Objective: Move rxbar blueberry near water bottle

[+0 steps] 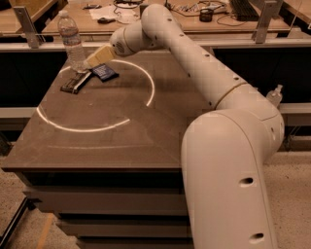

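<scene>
The rxbar blueberry (105,72), a flat dark navy wrapper, lies on the dark table (146,136) at its far left, just right of the water bottle (71,41). The clear bottle with a white cap stands upright at the table's back left corner. My gripper (94,60) is low over the table between the bottle and the bar, open and clear of the bar. My white arm reaches in from the right.
A narrow black bar with white edges (75,82) lies in front of the bottle, left of the blue bar. A bright ring of light (146,92) marks the tabletop. A small nozzle bottle (274,95) stands to the right. A cluttered desk (194,14) runs behind.
</scene>
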Motion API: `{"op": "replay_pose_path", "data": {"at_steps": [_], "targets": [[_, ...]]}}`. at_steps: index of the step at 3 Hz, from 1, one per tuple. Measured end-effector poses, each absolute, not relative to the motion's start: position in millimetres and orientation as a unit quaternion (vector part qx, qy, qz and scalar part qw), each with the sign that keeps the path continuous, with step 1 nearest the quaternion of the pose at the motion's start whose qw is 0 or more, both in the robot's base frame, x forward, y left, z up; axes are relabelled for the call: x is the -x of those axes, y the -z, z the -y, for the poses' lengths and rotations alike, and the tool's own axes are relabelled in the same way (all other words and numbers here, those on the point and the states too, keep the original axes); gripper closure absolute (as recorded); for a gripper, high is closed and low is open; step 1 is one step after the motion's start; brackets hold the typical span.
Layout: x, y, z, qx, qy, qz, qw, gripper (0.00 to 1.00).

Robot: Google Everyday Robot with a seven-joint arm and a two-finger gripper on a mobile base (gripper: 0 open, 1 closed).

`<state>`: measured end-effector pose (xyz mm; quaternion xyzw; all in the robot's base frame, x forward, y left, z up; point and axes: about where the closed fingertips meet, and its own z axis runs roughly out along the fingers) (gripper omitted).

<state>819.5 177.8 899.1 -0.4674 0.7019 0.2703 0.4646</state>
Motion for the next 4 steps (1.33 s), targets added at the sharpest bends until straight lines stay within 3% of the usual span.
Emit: {"op": "replay_pose_path", "data": {"at_steps": [2,4], "targets": [[-811.1,-899.2,-173.5,0.494,-0.272,-0.696,0.444,0.00],[-765.8,-909.1,-118.2,0.560,-0.259,-0.701,0.358,0.00]]}}
